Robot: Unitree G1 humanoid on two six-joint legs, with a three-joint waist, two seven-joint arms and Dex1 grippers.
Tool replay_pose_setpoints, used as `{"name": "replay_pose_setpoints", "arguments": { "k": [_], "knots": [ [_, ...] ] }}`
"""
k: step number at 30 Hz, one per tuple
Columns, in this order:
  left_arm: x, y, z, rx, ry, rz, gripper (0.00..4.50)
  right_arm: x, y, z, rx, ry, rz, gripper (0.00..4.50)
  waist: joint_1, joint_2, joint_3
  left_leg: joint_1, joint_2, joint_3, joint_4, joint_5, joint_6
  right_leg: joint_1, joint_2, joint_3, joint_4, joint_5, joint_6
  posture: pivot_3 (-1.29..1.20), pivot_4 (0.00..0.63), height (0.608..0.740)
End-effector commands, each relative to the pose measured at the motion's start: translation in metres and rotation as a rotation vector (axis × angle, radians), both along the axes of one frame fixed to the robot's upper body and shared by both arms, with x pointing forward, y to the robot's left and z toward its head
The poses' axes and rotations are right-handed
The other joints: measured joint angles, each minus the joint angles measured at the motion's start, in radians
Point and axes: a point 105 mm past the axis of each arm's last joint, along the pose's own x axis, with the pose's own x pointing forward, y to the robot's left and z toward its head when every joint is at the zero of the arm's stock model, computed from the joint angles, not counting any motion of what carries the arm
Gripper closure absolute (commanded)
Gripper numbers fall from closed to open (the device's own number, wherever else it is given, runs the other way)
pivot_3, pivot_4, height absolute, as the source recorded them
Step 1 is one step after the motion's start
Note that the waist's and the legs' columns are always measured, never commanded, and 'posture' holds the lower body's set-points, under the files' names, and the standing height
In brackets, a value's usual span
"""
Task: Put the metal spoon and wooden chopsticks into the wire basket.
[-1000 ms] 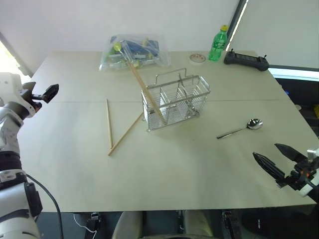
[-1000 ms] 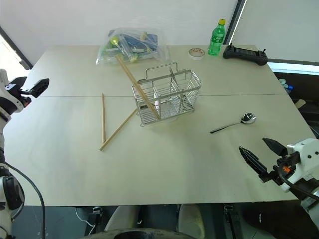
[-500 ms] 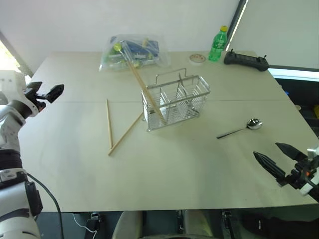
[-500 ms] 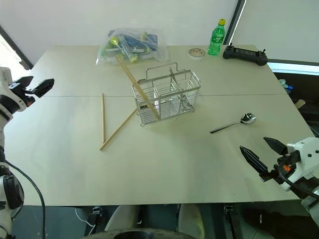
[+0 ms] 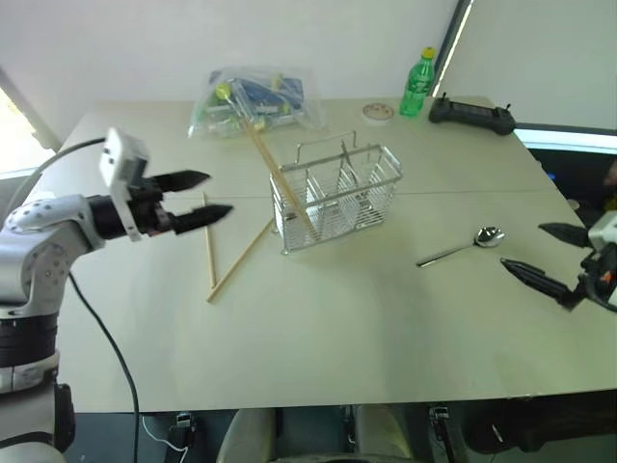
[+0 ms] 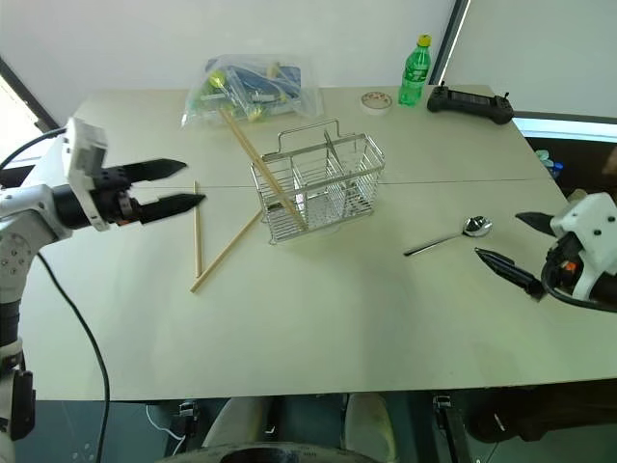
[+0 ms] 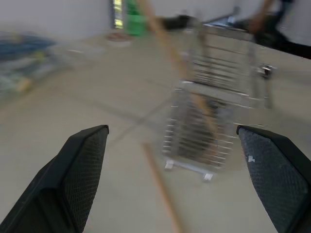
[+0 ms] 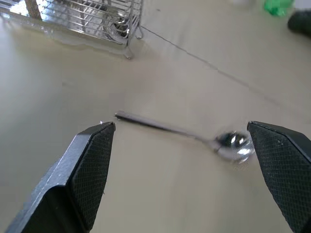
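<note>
Now reaching: both hands wide, empty — right hand (image 6: 516, 253) near metal spoon (image 6: 446, 237), left hand (image 5: 198, 197) toward wooden chopsticks (image 5: 224, 255); next, lowering to grasp.

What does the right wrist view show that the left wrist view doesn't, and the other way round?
Right wrist view alone: the spoon close up, framed by the open right gripper. Left wrist view alone: a chopstick flat on the table, the blurred bag, and the open left gripper. Both: the spoon, the basket, the table and the green bottle.
</note>
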Motion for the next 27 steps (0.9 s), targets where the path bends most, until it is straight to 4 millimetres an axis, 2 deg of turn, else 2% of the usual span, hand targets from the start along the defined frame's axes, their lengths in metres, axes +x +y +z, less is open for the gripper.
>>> {"name": "replay_pose_setpoints", "arguments": {
  "k": [1,5,10,17,27],
  "knots": [
    [-0.028,-0.037,0.015,0.038,-0.017,-0.232,0.05,0.019,0.004,0.01,-0.162,0.026,0.162,0.0,-0.001,0.003,0.002,0.0,0.0,0.0,0.001,0.0,0.0,0.0,0.0,0.0,0.0,0.0,0.0,0.0,0.15,0.69],
    [-0.037,-0.061,0.02,0.031,-0.031,-0.326,0.05,0.045,0.011,0.009,-0.306,0.073,0.316,0.0,-0.006,0.005,0.003,0.001,-0.001,0.001,0.0,0.0,0.0,0.0,0.001,0.0,0.0,0.0,0.0,0.0,0.15,0.69],
    [-0.043,-0.073,0.022,0.014,-0.048,-0.352,0.05,0.073,0.012,-0.005,-0.452,0.161,0.432,0.0,-0.021,0.004,0.005,0.0,-0.002,0.001,-0.001,0.0,0.0,0.0,0.001,0.0,0.0,0.001,0.001,0.0,0.15,0.69],
    [-0.054,-0.073,0.023,0.009,-0.049,-0.338,0.05,0.099,-0.001,-0.04,-0.67,0.297,0.469,0.0,-0.024,0.004,0.007,0.0,-0.002,0.002,-0.001,0.0,0.0,-0.001,0.002,0.001,0.0,0.003,0.004,0.0,0.15,0.69],
    [-0.07,-0.069,0.017,0.057,0.002,-0.34,0.05,0.122,0.009,-0.054,-0.701,0.319,0.436,0.0,-0.024,0.004,0.008,0.001,-0.003,0.001,0.0,0.004,-0.006,0.0,0.002,0.002,0.003,0.003,0.002,0.0,0.15,0.69]
  ]
}}
